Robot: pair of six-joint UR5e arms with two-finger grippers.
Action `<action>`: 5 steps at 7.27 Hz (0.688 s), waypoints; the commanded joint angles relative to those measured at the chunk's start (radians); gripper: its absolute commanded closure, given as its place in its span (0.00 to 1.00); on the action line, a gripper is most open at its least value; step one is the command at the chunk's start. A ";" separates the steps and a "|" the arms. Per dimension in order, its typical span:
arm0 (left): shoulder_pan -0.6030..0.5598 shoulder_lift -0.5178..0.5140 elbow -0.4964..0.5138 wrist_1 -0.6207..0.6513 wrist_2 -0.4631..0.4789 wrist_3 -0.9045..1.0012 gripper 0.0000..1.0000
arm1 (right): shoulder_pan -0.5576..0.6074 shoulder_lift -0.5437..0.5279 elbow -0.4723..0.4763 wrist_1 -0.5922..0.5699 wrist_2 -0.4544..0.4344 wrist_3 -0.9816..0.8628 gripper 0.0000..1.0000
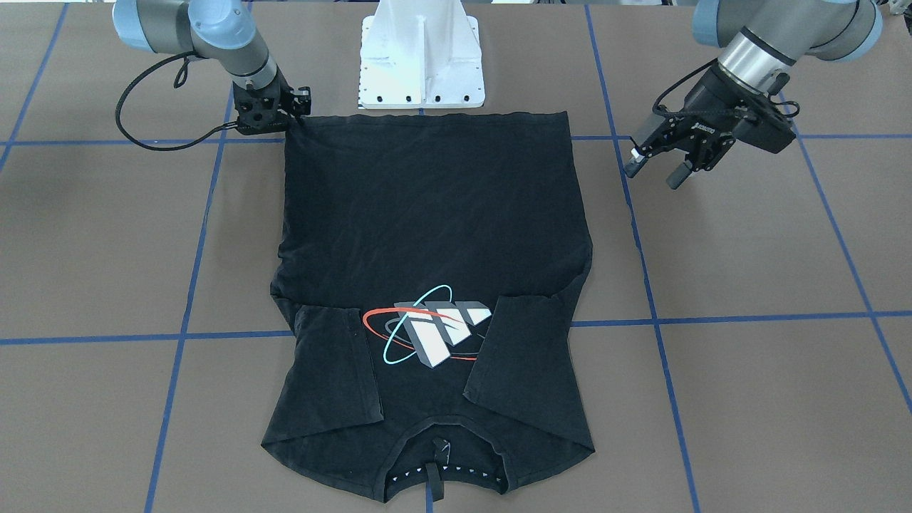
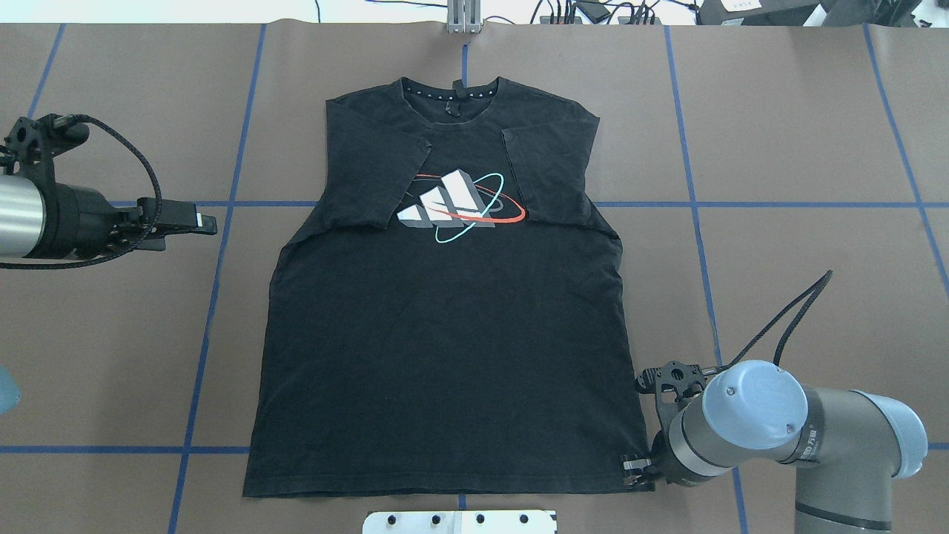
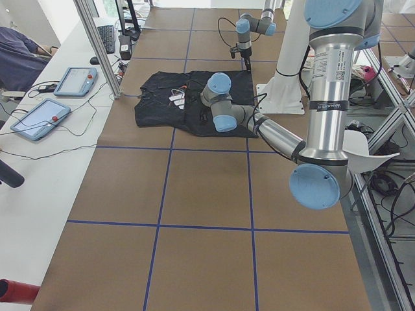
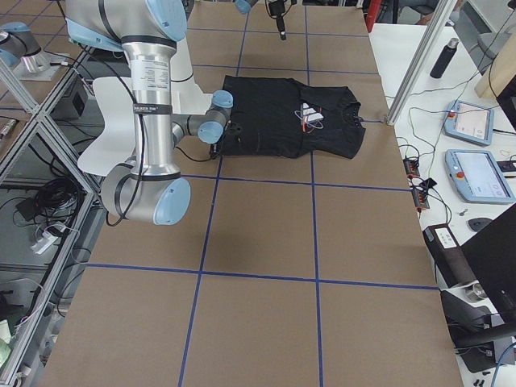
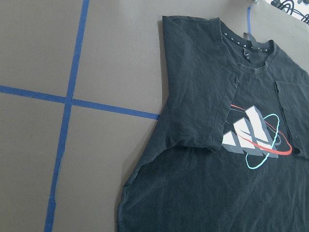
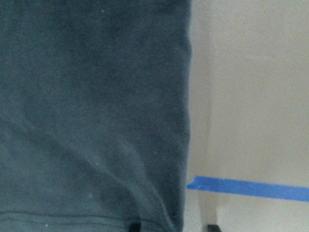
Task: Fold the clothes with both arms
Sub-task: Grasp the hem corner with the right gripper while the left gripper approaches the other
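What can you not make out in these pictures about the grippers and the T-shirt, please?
- Fingers of the right gripper: overhead, its wrist covers them; front-facing, they are black against the black T-shirt at its hem corner, so grip is unclear.
- T-shirt's reverse: faces the table in every view.
- Collar label: too small to read.

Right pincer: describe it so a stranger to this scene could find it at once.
Find the black T-shirt lying flat on the brown table, then its hem, the edge nearest the robot. The right pincer is down at the hem's corner on the robot's right. The left pincer hangs well clear of the shirt; this one sits at the cloth's edge.
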 commanded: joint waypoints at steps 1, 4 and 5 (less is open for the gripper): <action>0.000 -0.002 0.000 0.000 -0.002 0.000 0.01 | 0.000 0.008 0.000 0.000 0.001 0.000 0.84; 0.002 -0.002 0.002 0.002 -0.002 -0.002 0.01 | 0.003 0.006 0.007 0.000 0.010 -0.002 1.00; 0.002 -0.001 0.002 0.000 -0.002 0.000 0.01 | 0.017 0.006 0.012 0.000 0.019 0.000 1.00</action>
